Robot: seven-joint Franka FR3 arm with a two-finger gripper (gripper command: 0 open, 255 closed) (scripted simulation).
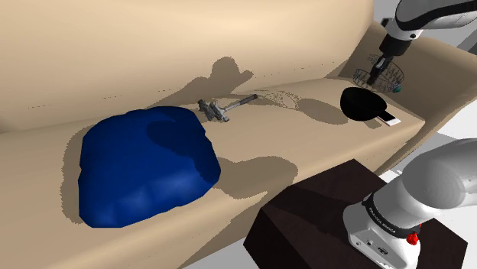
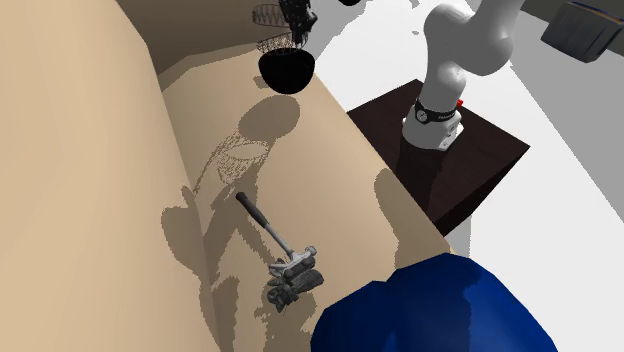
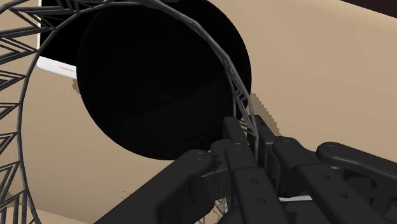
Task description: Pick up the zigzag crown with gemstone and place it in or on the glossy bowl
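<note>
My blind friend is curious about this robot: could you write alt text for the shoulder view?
A black gripper holds a wire crown close to a black bowl on a tan sofa seat. A hammer lies further along the seat, then a big blue cushion.

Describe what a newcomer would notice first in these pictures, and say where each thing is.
A big dark blue cushion lies on the beige couch at the shoulder view's lower left. At the upper right, the black gripper holds a wire crown over a black bowl. A hammer lies on the seat between cushion and bowl.
</note>
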